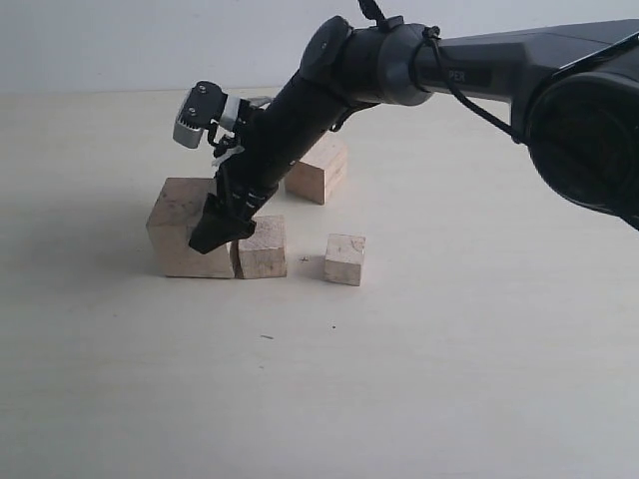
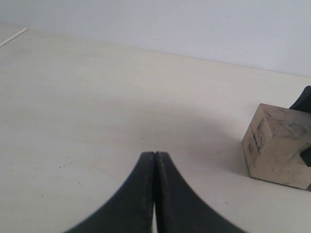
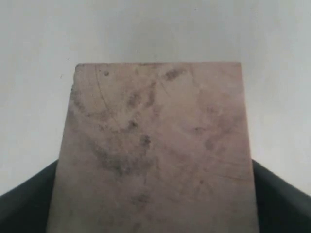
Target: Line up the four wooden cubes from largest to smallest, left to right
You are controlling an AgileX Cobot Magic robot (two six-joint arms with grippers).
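Right gripper (image 1: 228, 228) hangs low at the left end of the row, its jaws spread wide on either side of the largest cube (image 1: 180, 225); the right wrist view shows them flanking it, but whether they press it or stand just clear cannot be told. That cube sits flat on the table (image 1: 449, 379) at the far left, seemingly in its proper place; the second-largest cube (image 1: 321, 172) lies behind the row, partly hidden by the arm and out of line; the third cube (image 1: 264, 249) sits right against the largest, where the second belongs; the smallest cube (image 1: 344, 259) stands a little apart to the right. One place looks settled; the middle pair probably needs rearranging. Left gripper (image 2: 154, 160) is closed and empty.
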